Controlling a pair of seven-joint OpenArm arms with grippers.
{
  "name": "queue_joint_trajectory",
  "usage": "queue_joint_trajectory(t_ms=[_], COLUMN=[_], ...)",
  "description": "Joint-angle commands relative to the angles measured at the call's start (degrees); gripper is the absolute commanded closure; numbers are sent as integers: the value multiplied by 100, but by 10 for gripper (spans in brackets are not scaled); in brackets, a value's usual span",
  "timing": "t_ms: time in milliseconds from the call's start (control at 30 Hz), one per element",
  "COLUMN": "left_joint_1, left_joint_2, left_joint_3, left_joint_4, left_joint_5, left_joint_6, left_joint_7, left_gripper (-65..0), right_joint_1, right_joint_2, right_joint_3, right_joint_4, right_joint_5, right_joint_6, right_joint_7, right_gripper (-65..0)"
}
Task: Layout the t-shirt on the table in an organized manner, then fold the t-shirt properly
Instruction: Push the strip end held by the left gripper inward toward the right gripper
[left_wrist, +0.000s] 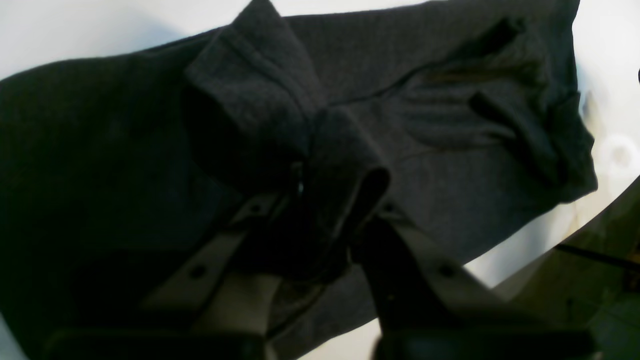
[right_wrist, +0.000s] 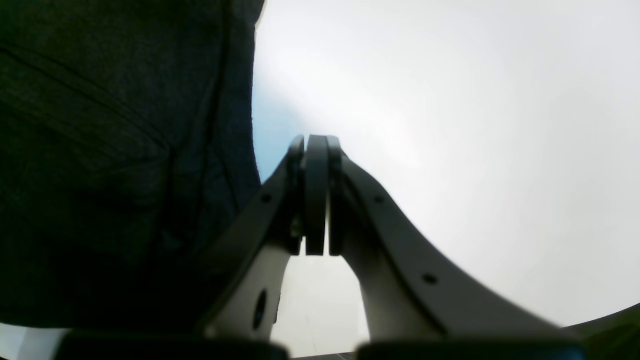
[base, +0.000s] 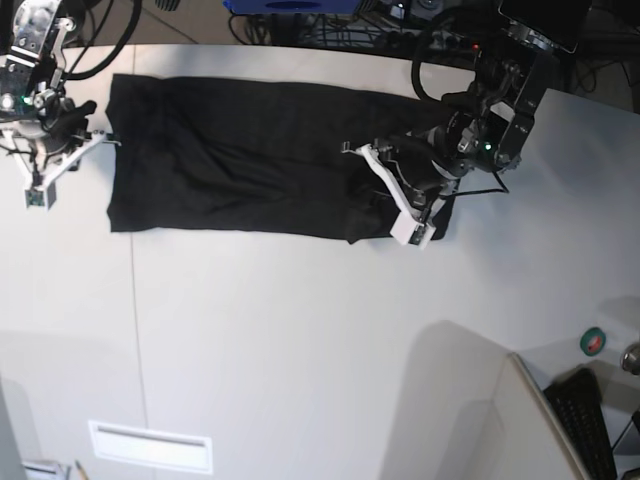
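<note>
Item: t-shirt (base: 250, 160), black, spread along the counter's (base: 300, 350) far edge. Left hand (left_wrist: 320, 190) was clamped on a bunched fold near the shirt's end; right hand (right_wrist: 316, 195) was closed, empty, beside the opposite hem. Recommended handling: lift the fold clear before carrying it over, keeping layers flat. Print, tag and sleeve outline could not be made out.

You've got a white table (base: 300, 340) with a thin dark seam line (base: 137, 330) on its left part. Black t-shirt (base: 240, 160) lies stretched lengthwise along the far side; small green round item (base: 594, 341) sits near the right edge.
</note>
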Motion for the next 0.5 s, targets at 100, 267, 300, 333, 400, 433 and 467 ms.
queue_joint_trajectory(t_ms=[100,267,300,333,400,433,467], left_joint_1=[-59,-155,-164,-147,-41,12,56], left_joint_2=[197,250,241,223,47,3,-23], left_joint_3=[-18,317,352,352,185,88,9], left_joint_4=[43,158,228,298,369,360,351], left_joint_5=[-76,-103,-103,-103,-94,-94,-76], left_joint_6=[-34,-34,-34,-34,-34,-34,-34], left_joint_7=[-79,-79,-79,-79,-79,-79,-79], left_gripper=[-388,-615,-615,-615,-601,-571,-520], right_joint_1=[44,44,44,35,18,18,9], right_joint_2=[43,43,43,43,43,43,43], right_joint_3=[21,21,21,21,21,21,21], right_joint_4=[90,90,90,90,90,90,90], right_joint_5=[21,21,21,21,21,21,21], right_joint_6=[5,5,5,5,5,5,5], right_joint_7=[73,73,73,73,73,73,73], right_gripper=[0,0,0,0,0,0,0])
